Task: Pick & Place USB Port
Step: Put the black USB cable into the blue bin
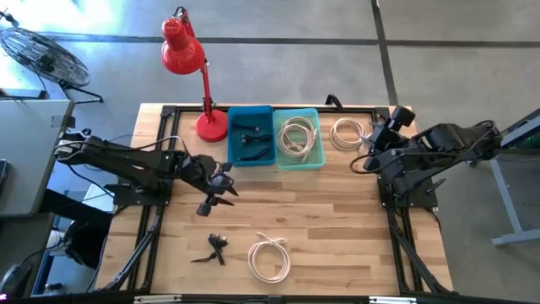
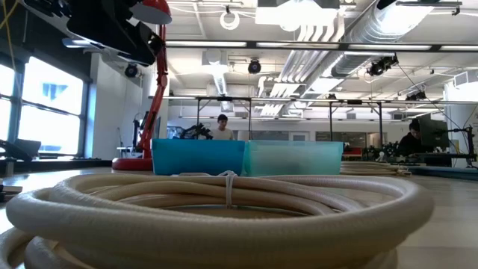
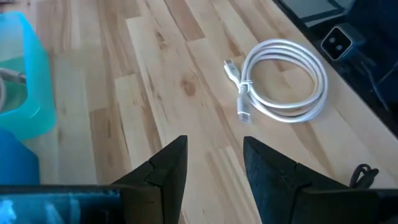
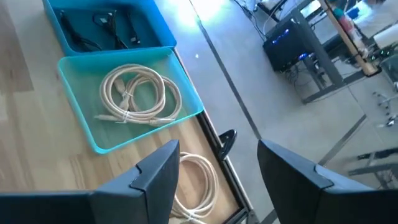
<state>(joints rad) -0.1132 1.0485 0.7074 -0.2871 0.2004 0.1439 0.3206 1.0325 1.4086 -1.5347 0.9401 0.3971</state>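
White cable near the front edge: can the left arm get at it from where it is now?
Probably yes. The left gripper is open and empty above bare wood, with nothing between it and the white cable.

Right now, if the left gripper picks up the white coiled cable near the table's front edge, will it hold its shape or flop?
The white coiled cable will probably stay looped, since a tie binds the coil on one side. The free connector ends may dangle. It looks thin and likely light, so the open left gripper could nudge it along the smooth wooden table.
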